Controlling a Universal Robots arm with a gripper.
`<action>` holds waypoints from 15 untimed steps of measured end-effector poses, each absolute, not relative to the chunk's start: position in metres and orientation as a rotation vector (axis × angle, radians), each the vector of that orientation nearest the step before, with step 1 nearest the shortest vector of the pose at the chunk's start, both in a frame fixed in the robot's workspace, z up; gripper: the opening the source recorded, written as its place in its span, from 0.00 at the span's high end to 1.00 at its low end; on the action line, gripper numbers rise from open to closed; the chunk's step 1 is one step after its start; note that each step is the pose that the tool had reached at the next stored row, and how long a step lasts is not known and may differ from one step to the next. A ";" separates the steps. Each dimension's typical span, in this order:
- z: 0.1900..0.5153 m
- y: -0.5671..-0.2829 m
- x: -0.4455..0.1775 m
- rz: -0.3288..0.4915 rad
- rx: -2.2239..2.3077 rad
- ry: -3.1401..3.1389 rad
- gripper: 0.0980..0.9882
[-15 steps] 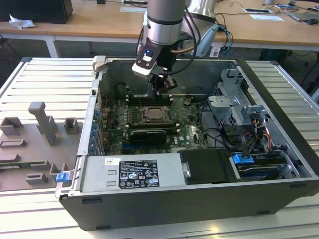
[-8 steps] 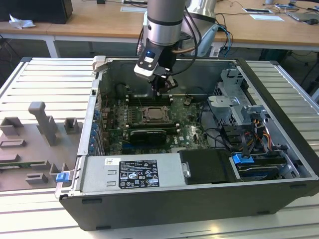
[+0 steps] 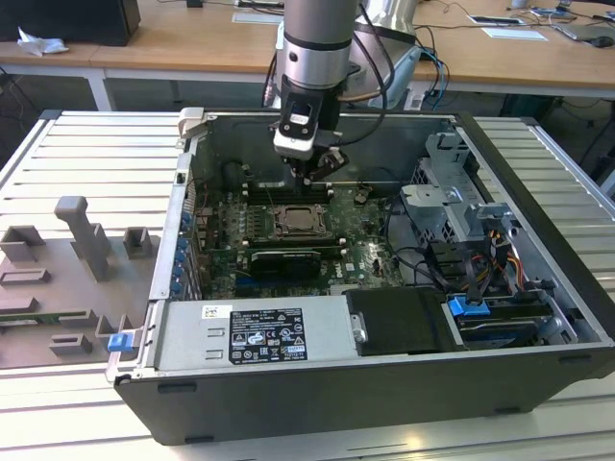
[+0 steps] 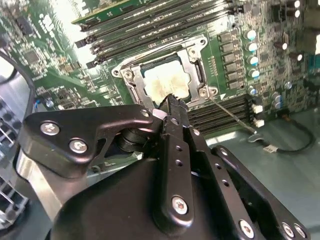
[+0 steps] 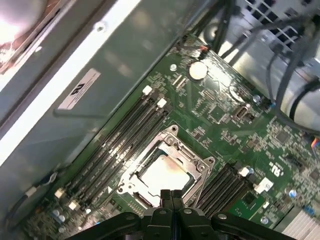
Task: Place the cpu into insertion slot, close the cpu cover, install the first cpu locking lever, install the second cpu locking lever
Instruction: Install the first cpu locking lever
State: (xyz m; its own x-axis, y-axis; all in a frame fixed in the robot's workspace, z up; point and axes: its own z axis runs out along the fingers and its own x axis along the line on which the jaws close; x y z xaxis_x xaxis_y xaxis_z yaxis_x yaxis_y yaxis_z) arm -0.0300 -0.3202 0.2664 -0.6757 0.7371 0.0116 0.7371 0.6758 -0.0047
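While arm points down, pincer near cpu

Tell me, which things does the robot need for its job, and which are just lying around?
For the job:
cpu, in the slot
cover, down around it
gripper, jaws together, close above

Just lying about:
memory slots
cables
grey blocks
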 end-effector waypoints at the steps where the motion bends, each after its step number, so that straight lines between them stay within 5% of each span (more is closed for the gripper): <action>1: 0.266 -0.320 -0.030 0.000 -1.228 -2.878 0.99; 15: 0.266 -0.320 -0.030 0.001 -0.973 -2.974 0.99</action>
State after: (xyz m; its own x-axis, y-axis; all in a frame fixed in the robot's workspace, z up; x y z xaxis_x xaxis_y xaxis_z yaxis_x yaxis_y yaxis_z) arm -0.0300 -0.3202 0.2663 -0.8067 0.5908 0.0116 0.5908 0.8068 -0.0047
